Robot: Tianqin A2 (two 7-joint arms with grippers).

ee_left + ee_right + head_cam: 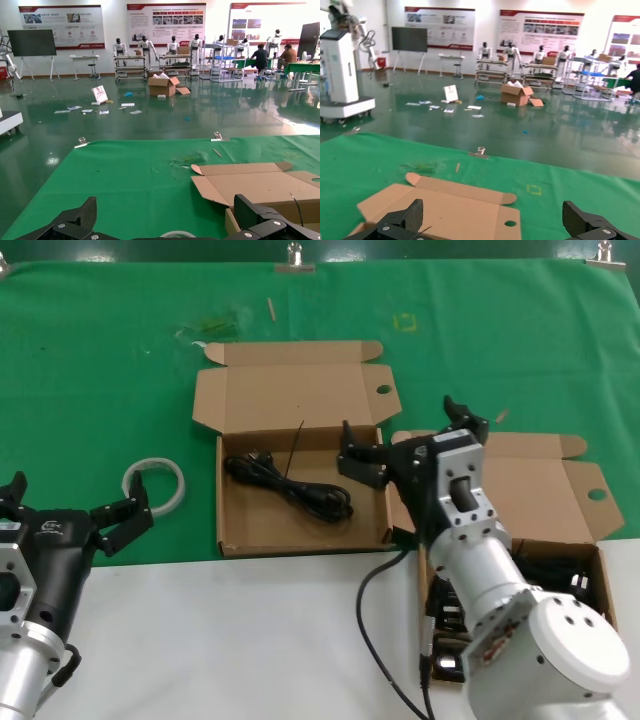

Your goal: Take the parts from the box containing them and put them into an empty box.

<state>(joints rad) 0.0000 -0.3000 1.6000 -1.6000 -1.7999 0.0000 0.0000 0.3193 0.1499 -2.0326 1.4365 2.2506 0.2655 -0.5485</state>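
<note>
The right gripper [400,445] hangs with jaws spread wide and holding nothing, over the far-right corner of the left box [250,530], where one cord [290,485] lies. Only the head view shows this, the right box [598,570] of cords, and the left gripper [70,505] released beside the tape ring [155,480]. Wrist views show green table cloth [360,155] and a hall beyond

A white ring of tape [155,483] lies on the green cloth [90,370].
</note>
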